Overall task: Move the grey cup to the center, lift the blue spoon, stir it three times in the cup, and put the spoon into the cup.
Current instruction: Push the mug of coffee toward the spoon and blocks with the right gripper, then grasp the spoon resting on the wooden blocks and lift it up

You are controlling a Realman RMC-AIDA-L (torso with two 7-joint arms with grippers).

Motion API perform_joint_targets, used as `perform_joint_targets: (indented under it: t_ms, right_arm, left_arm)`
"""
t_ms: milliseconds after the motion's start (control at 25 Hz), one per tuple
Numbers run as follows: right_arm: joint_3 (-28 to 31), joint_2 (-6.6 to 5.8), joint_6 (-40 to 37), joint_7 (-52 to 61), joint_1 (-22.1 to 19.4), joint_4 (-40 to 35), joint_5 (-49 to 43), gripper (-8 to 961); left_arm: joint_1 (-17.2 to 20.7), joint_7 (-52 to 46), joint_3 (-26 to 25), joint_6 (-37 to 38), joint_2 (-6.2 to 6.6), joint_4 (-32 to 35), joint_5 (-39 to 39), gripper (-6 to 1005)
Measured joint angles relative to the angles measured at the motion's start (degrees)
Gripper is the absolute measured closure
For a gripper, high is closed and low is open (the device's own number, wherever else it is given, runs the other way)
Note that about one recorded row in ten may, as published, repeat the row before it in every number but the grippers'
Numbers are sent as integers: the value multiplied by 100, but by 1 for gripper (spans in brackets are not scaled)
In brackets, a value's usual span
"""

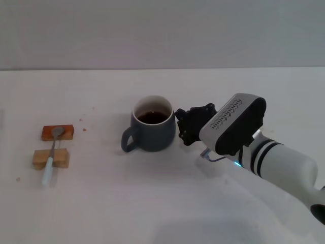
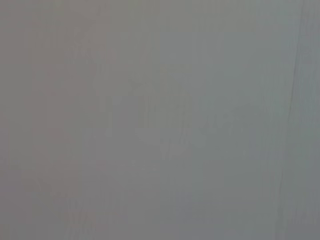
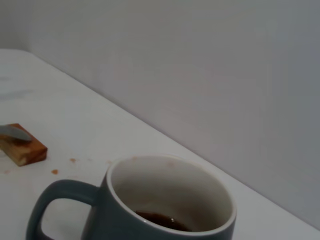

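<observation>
The grey cup [image 1: 152, 129] stands upright near the middle of the white table, handle toward the robot's left, with dark liquid at its bottom. It fills the lower part of the right wrist view [image 3: 165, 205]. My right gripper [image 1: 183, 127] is right beside the cup's right wall; I cannot tell whether it touches it. The blue spoon [image 1: 51, 157] lies at the far left across two small wooden blocks, metal bowl on the farther block, pale handle pointing to the near edge. Its bowl tip shows in the right wrist view [image 3: 12, 132]. The left gripper is out of view.
Two small wooden blocks [image 1: 57, 133] [image 1: 51, 158] carry the spoon on the left of the table [image 1: 152, 203]. A few small crumbs lie near them. A grey wall runs behind the table. The left wrist view shows only a plain grey surface.
</observation>
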Motion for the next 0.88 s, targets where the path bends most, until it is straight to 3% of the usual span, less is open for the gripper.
perform_joint_targets:
  t_ms: [240,360,560,600,880]
  right_arm:
    - [84,0,-57,25,-1,-55,1,912]
    - [471,-15,-168,5,-28,-262,-1,912]
    - [1732,-81,-876,-41,-45,-1034,-29,911]
    - [1732,-81,-876,-41,-45,-1034,-29,911]
    - [3503,-130,-2070,-594,-132,-1618,-22,911]
  left_arm:
    - [0,-3,36,0,0,5,-1,339]
    - [-4,-5,135,0,0,8,0,339]
    - [-77,1,366,-31,5,-18,-1,339]
    - [-91,4,400,-33,5,-29,1,339]
    - [-227,45,887,-437,18,-343,-1,339]
